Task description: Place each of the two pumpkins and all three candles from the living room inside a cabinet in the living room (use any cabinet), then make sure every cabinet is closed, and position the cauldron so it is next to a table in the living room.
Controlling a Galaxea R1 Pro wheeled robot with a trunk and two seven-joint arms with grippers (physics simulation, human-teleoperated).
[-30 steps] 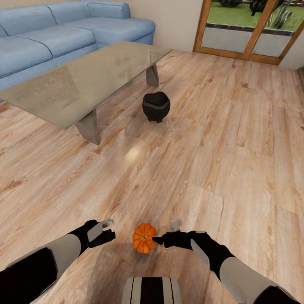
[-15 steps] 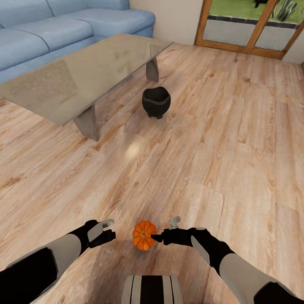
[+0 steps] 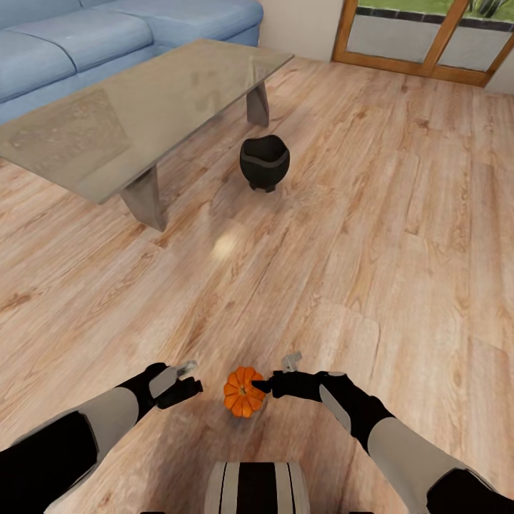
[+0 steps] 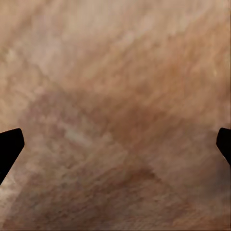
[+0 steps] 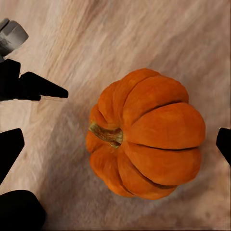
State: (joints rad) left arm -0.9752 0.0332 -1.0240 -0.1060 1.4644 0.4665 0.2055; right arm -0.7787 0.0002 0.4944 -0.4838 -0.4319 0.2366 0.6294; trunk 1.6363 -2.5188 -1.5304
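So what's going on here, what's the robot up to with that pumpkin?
The robot is bent over a small orange pumpkin on the wooden floor, with its right gripper at the pumpkin's side. In the right wrist view the pumpkin sits between the open fingers, not yet gripped. The left gripper hangs open and empty on the pumpkin's other side. Further off, a black cauldron stands on the floor beside the glass coffee table, with a blue sofa behind it.
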